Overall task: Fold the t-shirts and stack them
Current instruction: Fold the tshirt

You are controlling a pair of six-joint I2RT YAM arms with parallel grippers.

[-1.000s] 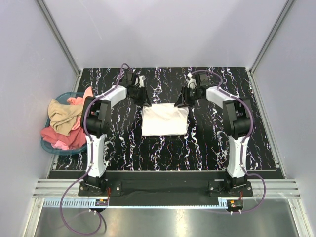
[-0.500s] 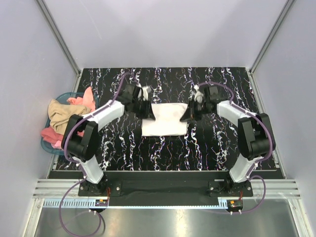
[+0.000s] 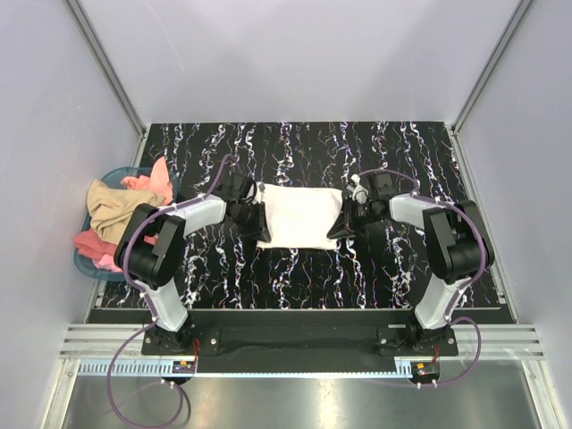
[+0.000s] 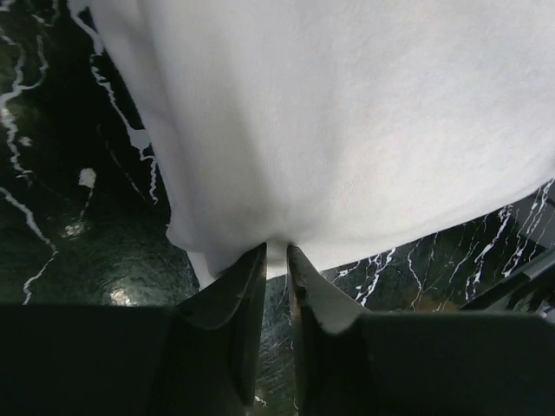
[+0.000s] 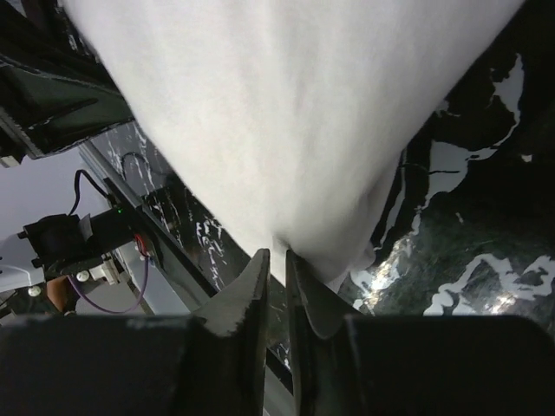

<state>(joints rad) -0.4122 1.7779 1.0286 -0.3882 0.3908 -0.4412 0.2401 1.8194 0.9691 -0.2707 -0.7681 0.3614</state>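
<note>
Over veined black table (image 3: 402, 152), left hand (image 4: 276, 253) and right hand (image 5: 277, 256) each pass across soft cream-white t-shirt (image 3: 299, 216).

- Left arm (image 3: 198, 213), left of the overhead view: white shell links joined by bulky black joint housings.
- Right arm (image 3: 407, 207), right of the overhead view: the same white-and-black build.
- Cables (image 3: 110, 380): purple, one looping out below each base and running up along its arm.
- Bases (image 3: 174, 338): black blocks at the bottom, each with a small board below it carrying an orange mark.
- Left gripper (image 4: 277, 250): two dark, glossy, tapered fingers on a black body.
- Right gripper (image 5: 277, 253): matching dark tapered fingers.
</note>
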